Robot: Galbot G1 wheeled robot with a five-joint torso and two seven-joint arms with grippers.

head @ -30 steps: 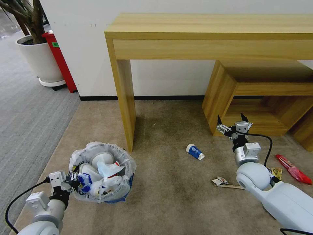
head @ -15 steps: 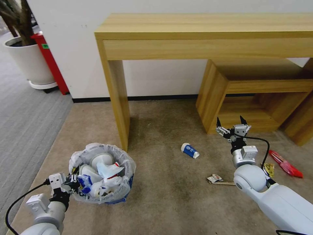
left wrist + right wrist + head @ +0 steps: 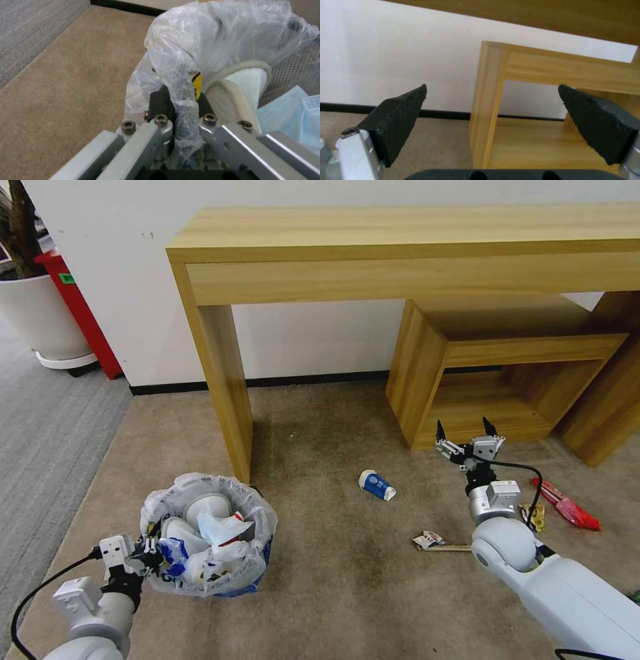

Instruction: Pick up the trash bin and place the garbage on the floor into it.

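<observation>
The blue trash bin (image 3: 245, 584), lined with a translucent bag, is at the lower left over the beige floor (image 3: 333, 587). It holds white slippers (image 3: 208, 507) and other litter. My left gripper (image 3: 148, 555) is shut on the bin's bagged rim (image 3: 185, 110), next to a slipper (image 3: 248, 80). My right gripper (image 3: 465, 433) hovers open and empty above the carpet, facing the low wooden shelf (image 3: 493, 87). Garbage lies on the floor: a blue-white cup (image 3: 377, 485), crumpled paper (image 3: 427, 540) with a wooden stick (image 3: 455, 548), a yellow wrapper (image 3: 533, 515) and a red wrapper (image 3: 565, 505).
A wooden desk (image 3: 400, 240) stands against the wall, its leg (image 3: 223, 380) just behind the bin. A low wooden shelf (image 3: 500, 373) sits under it at right. A red bin (image 3: 80, 313) and a white planter (image 3: 40, 320) stand on the grey carpet (image 3: 47, 447) at left.
The whole head view has slid leftward, so the camera has turned right. The left gripper still holds the bin and the right gripper stays open.
</observation>
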